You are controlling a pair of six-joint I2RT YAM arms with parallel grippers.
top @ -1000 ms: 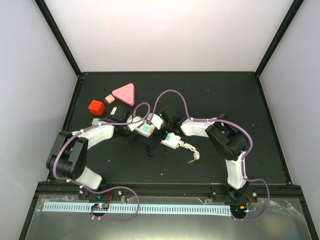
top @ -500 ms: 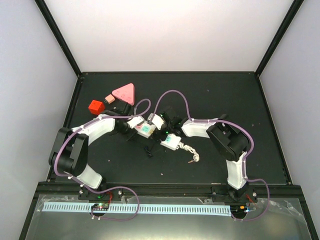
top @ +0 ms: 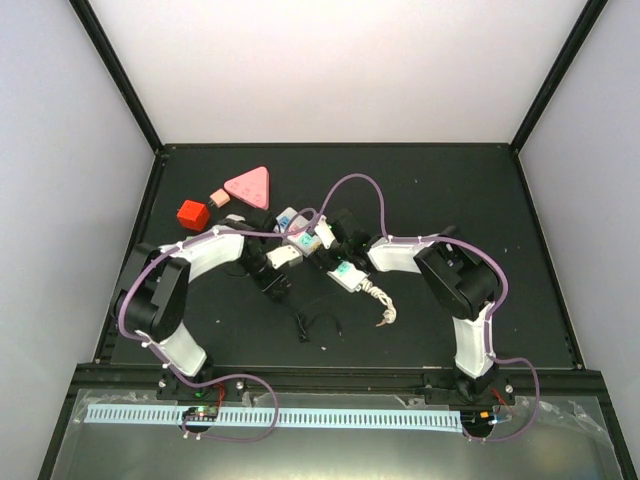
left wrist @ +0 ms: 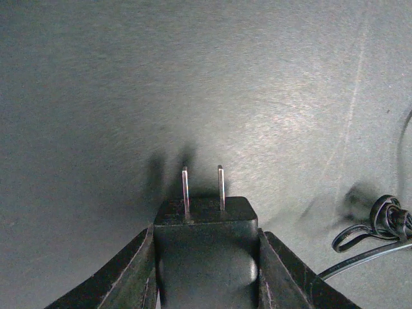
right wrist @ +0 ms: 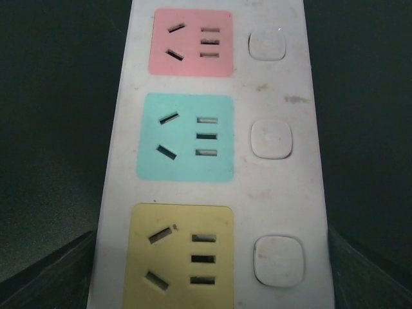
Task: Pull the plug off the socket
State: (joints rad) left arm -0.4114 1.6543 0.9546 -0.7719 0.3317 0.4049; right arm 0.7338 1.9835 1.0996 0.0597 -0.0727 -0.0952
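Note:
The socket is a long white power strip (top: 346, 272) lying slantwise mid-table, with its knotted white cord (top: 382, 303) at its near right end. In the right wrist view its pink, teal and yellow outlet faces (right wrist: 185, 137) are all empty. My right gripper (top: 330, 255) is shut across the strip; its fingers (right wrist: 61, 280) press on both sides. My left gripper (top: 273, 288) is shut on the black plug (left wrist: 206, 248), apart from the strip. Its two bare metal prongs (left wrist: 221, 187) point out over the table. The plug's thin black cord (top: 316, 325) lies coiled nearby.
A pink triangle (top: 249, 186), a red cube (top: 192, 214) and a small tan block (top: 218, 198) sit at the far left. The plug's cord also shows at the right of the left wrist view (left wrist: 380, 222). Raised black edges border the table.
The plug is still apart from the strip. My left gripper has swung toward the near side with it. The strip and my right gripper have shifted toward the far side.

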